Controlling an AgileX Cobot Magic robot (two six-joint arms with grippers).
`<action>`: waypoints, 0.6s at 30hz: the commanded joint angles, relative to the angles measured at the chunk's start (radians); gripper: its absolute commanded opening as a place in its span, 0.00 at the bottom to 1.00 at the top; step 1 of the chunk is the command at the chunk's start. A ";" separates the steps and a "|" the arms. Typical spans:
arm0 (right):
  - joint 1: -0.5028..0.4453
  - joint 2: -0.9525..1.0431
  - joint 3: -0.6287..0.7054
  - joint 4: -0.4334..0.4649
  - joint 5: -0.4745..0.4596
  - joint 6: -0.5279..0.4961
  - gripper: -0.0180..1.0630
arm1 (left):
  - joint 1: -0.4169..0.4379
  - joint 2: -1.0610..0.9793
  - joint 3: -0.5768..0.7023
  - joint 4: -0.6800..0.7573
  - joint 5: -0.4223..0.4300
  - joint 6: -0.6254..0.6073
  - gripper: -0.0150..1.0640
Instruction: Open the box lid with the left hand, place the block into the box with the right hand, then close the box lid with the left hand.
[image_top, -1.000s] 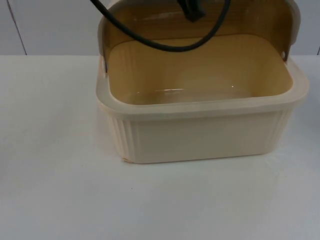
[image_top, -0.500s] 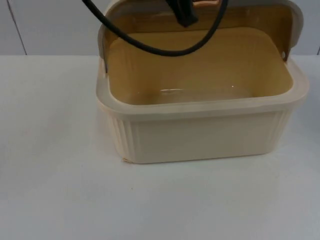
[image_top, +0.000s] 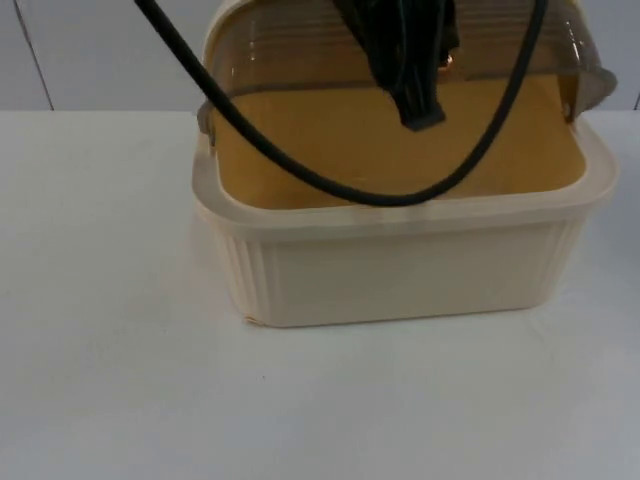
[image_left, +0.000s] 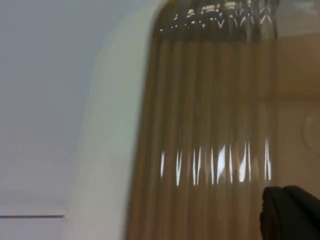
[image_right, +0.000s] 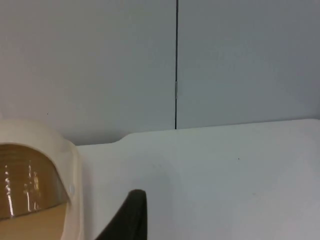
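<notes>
- Closing now: lid (image_top: 400, 50) has swung forward over the box (image_top: 400, 270) since a second ago, when it stood upright at the back.
- Left gripper (image_top: 415, 95) rides down on the lid's front edge; jaws: shut.
- Right gripper (image_right: 131, 212) waits beside the box; jaws: can't tell.
- Block not visible; box interior looked bare earlier.
- Likely last step, lid not yet seated.

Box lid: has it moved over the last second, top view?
Yes. The lid has swung forward and down over the box, which has stayed put on the table; it is closing.
</notes>
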 joint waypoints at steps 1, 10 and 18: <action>-0.006 -0.014 -0.003 -0.007 0.000 0.003 0.99 | -0.008 -0.003 0.046 0.034 -0.017 -0.051 0.01; -0.006 -0.018 -0.004 -0.023 0.014 0.015 0.99 | -0.037 -0.024 0.155 0.025 -0.066 -0.062 0.01; -0.006 -0.018 -0.004 -0.025 0.014 0.015 0.99 | -0.053 -0.031 0.225 0.010 -0.075 -0.073 0.01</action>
